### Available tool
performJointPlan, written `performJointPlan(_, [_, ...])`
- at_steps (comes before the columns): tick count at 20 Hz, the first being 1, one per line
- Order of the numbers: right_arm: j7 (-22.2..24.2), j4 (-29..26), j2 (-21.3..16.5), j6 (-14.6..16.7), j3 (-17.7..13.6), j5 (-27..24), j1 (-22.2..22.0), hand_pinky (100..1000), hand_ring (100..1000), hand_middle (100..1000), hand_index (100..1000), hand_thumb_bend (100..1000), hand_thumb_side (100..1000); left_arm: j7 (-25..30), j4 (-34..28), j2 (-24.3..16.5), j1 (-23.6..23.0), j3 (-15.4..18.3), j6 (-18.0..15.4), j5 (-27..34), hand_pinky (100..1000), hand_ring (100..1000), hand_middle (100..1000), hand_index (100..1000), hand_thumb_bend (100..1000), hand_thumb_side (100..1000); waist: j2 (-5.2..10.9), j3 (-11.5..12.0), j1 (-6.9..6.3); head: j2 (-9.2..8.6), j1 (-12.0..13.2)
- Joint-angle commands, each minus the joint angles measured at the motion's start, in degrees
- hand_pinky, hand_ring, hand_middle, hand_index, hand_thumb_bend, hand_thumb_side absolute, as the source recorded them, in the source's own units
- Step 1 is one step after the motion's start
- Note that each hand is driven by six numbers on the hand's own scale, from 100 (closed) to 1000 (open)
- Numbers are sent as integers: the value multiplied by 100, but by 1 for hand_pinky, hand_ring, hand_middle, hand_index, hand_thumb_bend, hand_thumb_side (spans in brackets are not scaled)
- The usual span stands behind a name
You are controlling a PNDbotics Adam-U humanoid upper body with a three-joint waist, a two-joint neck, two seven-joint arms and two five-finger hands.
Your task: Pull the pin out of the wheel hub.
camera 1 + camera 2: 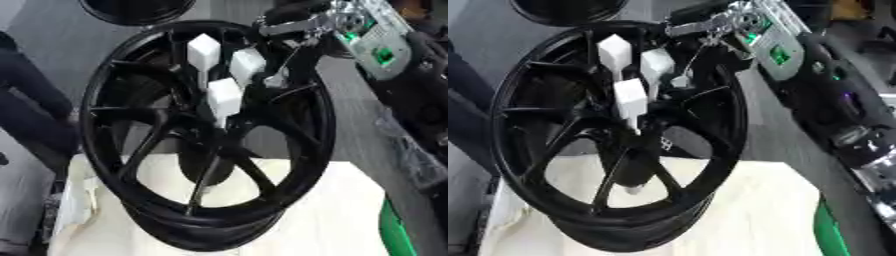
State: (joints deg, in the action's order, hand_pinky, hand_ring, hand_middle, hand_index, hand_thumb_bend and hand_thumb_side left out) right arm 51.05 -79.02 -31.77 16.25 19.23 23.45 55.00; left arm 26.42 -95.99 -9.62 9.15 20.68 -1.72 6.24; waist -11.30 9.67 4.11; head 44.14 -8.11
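Right hand (297,22) hangs at the wheel's (114,165) top rim, fingers unreadable; white pins (224,97) stand just below-left, pointing outward from the hub.

The wheel hub (206,135) lies on the table (332,210), three pins (224,97) in its centre, right hand (710,25) over its upper rim.

Black spoked wheel hub (614,135) lies face up on a pale worktop (754,210). 3 white pins (630,98) stick out of its centre. Right hand (710,25) reaches in at the hub's upper rim; its fingers (684,27) are curled near the rim, pins just below-left of them.
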Motion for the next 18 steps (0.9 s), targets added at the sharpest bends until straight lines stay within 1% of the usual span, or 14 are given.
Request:
performJointPlan(1, [92,-78,-349,-55,-273,-348,226,581,207,315,490,100,229,10,-56,-142,44,8,5,10,488,444,503,634,699,348,165,5,-6,-36,28])
performJointPlan(4, [33,-93,-644,-167,-535,-655,336,582,203,313,490,100,223,-1,-52,-167,23,27,15,3,488,443,503,634,698,348,194,-28,26,-23,68])
performJointPlan(6, [-187,-199,-997,-220,-809,-869,323,584,200,311,491,100,211,-26,-52,-192,-7,59,23,-14,488,443,502,634,698,348,207,-120,56,-10,141])
performJointPlan(8, [-567,-378,-1478,-272,-1167,-1142,126,583,198,310,494,100,190,-64,-56,-224,-50,101,28,-45,488,442,502,634,698,348,221,-253,89,-4,228])
performJointPlan(10, [-1086,-598,-2005,-323,-1624,-1489,-299,580,197,308,496,100,157,-105,-64,-250,-90,143,29,-74,488,442,502,634,698,347,224,-390,109,-2,301])
performJointPlan(11, [-1378,-698,-2255,-349,-1884,-1661,-587,580,198,308,497,100,141,-128,-68,-255,-106,165,28,-84,488,442,502,634,697,347,222,-464,106,-2,339])
performJointPlan(12, [-1742,-794,-2510,-369,-2228,-1832,-1002,577,202,311,500,100,106,-158,-71,-252,-118,194,28,-88,488,442,502,634,696,347,215,-554,92,-2,379])
performJointPlan(13, [-2128,-876,-2700,-386,-2579,-1987,-1463,575,201,308,498,100,100,-183,-75,-247,-127,216,28,-89,488,442,502,634,696,347,208,-632,75,-2,410])
performJointPlan(14, [-2487,-932,-2803,-410,-2889,-2096,-1899,576,211,314,505,100,100,-204,-79,-243,-134,232,27,-89,488,442,502,634,696,347,202,-699,59,-2,433])
performJointPlan(15, [-2858,-931,-2804,-454,-3223,-2172,-2378,582,227,322,515,100,105,-229,-86,-238,-142,255,25,-87,488,442,502,634,695,347,193,-790,39,-2,467])
performJointPlan(16, [-3255,-883,-2693,-494,-3574,-2255,-2906,596,255,350,547,100,175,-258,-95,-237,-143,283,24,-82,488,443,502,634,695,347,182,-882,26,-2,500])
performJointPlan(17, [-3610,-809,-2531,-526,-3860,-2318,-3384,625,317,456,661,100,318,-284,-103,-238,-141,305,27,-77,488,443,502,634,694,346,172,-959,21,-2,524])
performJointPlan(18, [-3916,-694,-2337,-567,-4082,-2368,-3814,646,366,559,768,100,100,-306,-109,-238,-141,323,33,-76,488,443,502,634,694,346,164,-1025,21,-2,546])
